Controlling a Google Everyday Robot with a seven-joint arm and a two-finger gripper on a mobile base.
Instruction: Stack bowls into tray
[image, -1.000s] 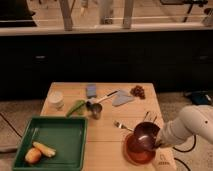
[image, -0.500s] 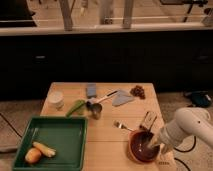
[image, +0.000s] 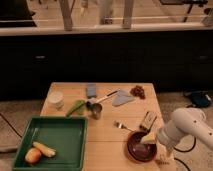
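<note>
At the left end of the wooden bench (image: 100, 135) sits the dark-green tray (image: 60, 137), holding only what looks like an orange fruit (image: 33, 155) and a carrot (image: 45, 149) in its near left corner; no bowl is in it. Just beyond the tray stand a small white cup (image: 56, 99), a green vegetable (image: 76, 107) and a small metal cup (image: 95, 110). Further right lie a blue sponge (image: 91, 90), a grey cloth (image: 122, 99), a bunch of dark grapes (image: 137, 91), a fork (image: 122, 126) and a small packet (image: 148, 120).

At the near right corner, well apart from the tray, the dark maroon bowl (image: 140, 146) now rests where an orange-red bowl showed a second ago; it seems to be nested inside that wider bowl, which is still visible as a thin rim. The tool (image: 156, 141) hangs just over the bowl's right rim, its jaws spread wide and holding nothing, having just widened. The white arm (image: 187, 129) reaches in from the right.

Judging from this, the bowls are stacked, but the stack has yet to reach the tray.
</note>
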